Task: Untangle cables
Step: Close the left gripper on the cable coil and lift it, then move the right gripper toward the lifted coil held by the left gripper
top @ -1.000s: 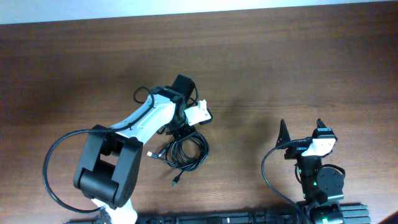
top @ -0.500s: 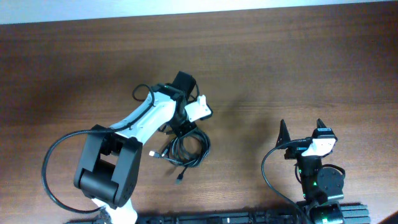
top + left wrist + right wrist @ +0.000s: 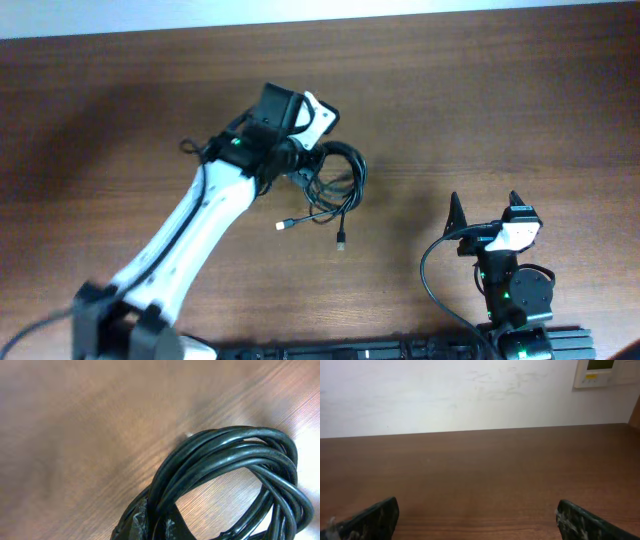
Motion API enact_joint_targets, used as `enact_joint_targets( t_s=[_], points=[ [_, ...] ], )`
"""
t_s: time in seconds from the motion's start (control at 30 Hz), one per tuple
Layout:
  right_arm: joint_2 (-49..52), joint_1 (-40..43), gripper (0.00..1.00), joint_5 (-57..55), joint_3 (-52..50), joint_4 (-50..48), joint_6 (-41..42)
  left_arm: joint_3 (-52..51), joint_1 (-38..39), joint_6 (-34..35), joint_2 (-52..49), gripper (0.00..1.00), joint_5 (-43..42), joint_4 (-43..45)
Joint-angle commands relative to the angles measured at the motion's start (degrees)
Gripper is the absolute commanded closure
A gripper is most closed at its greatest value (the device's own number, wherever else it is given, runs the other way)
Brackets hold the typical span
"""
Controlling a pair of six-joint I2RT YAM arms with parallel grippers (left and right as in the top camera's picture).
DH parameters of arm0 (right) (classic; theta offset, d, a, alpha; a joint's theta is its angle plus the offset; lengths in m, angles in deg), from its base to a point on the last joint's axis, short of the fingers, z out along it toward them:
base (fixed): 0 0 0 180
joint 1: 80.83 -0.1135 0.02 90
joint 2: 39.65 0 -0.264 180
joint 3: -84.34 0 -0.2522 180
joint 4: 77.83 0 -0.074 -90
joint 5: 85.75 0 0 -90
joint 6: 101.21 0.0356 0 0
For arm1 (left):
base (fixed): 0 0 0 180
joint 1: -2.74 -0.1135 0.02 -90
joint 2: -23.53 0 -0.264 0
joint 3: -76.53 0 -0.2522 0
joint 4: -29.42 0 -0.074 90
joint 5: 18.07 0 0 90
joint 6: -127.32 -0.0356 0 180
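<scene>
Up and away goes the left end effector (image 3: 298, 165): it has swung from the lower middle of the overhead frame to the upper middle, its arm now stretched out long from the lower left corner, and the cables (image 3: 337, 178) have travelled with it. Its fingers are pressed tight together, pinching the black bundle at the coil's left edge. Out to the right of that grip the loops fan into a rough ring, and in the left wrist view they fill the lower right of the frame, glossy and stacked several strands deep, wood grain blurred behind. Two loose tails run down-frame from the coil, one ending in a pale plug (image 3: 284, 224), the other in a dark plug (image 3: 341, 241). Over at the lower right, the right end effector (image 3: 486, 207) sits spread wide, gripping nothing, well apart from the bundle, bare brown table (image 3: 500, 90) all round it.
</scene>
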Motion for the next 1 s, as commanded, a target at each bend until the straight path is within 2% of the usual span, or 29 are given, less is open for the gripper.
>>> enact_joint_targets(
  t_s=[0.0,0.2,0.23,0.33,0.43,0.53,0.67,0.83,0.97],
  points=[
    [-0.44,0.46,0.01,0.11,-0.26,0.46,-0.48,1.6,0.11,2.8,7.39,1.0,-1.77,0.33],
    [-0.44,0.46,0.01,0.68,-0.26,0.46,-0.39,1.6,0.11,2.71,16.17,1.0,-1.77,0.31],
    [-0.44,0.46,0.01,4.52,-0.26,0.28,-0.39,1.6,0.11,2.23,17.68,1.0,-1.79,0.31],
    [-0.44,0.46,0.01,17.33,-0.07,-5.22,-0.11,1.6,0.11,-3.19,20.48,1.0,-3.43,-0.04],
    [-0.42,0.46,0.01,19.3,2.69,-5.42,5.57,1.6,0.11,-8.9,22.12,1.0,-9.46,-0.11],
    [-0.17,0.46,0.0,19.3,6.38,-2.12,8.81,1.6,0.11,-10.4,22.36,1.0,-12.5,0.04],
    [1.05,0.46,0.0,19.98,13.75,6.25,9.11,1.6,0.11,-10.4,22.36,1.0,-15.63,0.31],
    [8.44,0.46,0.01,21.53,26.6,19.34,9.05,1.6,0.11,-10.32,22.36,1.0,-16.81,1.46],
    [17.68,0.46,0.01,28.57,35.54,25.05,6.69,1.6,0.11,-3.65,22.29,1.0,-16.79,4.15]
  ],
)
